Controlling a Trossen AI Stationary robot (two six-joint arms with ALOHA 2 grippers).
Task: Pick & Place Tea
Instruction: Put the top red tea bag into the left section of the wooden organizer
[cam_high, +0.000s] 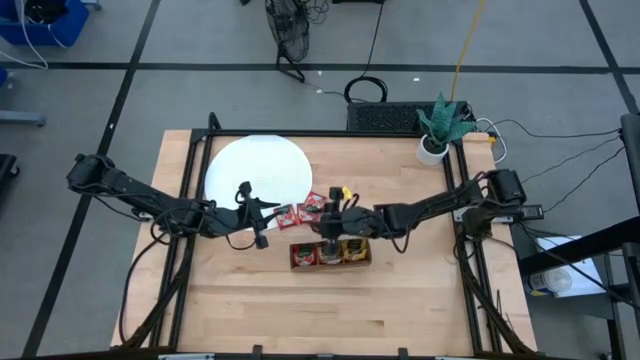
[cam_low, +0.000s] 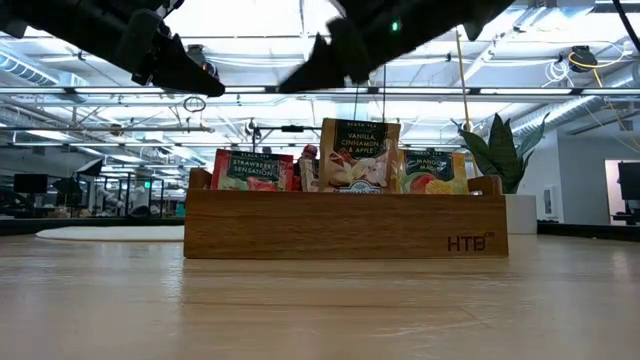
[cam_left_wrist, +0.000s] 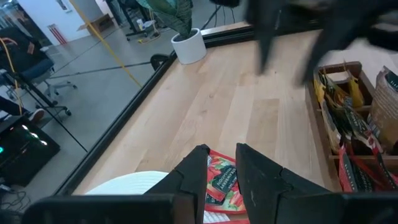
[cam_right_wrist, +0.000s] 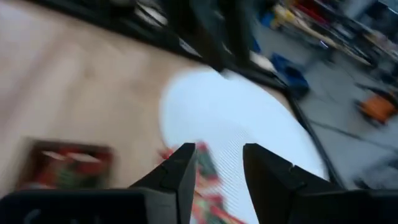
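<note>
A brown wooden tray (cam_high: 330, 254) (cam_low: 345, 226) holds upright tea sachets: a red one (cam_low: 252, 170), a taller beige one (cam_low: 358, 155) and another (cam_low: 428, 172). Loose red sachets (cam_high: 285, 215) (cam_high: 313, 204) lie flat on the table beside the white disc (cam_high: 256, 168). My right gripper (cam_high: 327, 216) (cam_right_wrist: 217, 163) hangs open above the tray's far side, nothing between its fingers. My left gripper (cam_high: 262, 230) (cam_left_wrist: 221, 160) hovers open at the disc's near right rim, a red sachet (cam_left_wrist: 222, 182) lying on the table beyond its fingers.
A potted plant (cam_high: 437, 135) (cam_left_wrist: 186, 43) stands at the far right corner. Black frame rails (cam_high: 190, 170) run along the table's left and right sides. Bare wood (cam_high: 330, 310) stretches from the tray toward the near edge.
</note>
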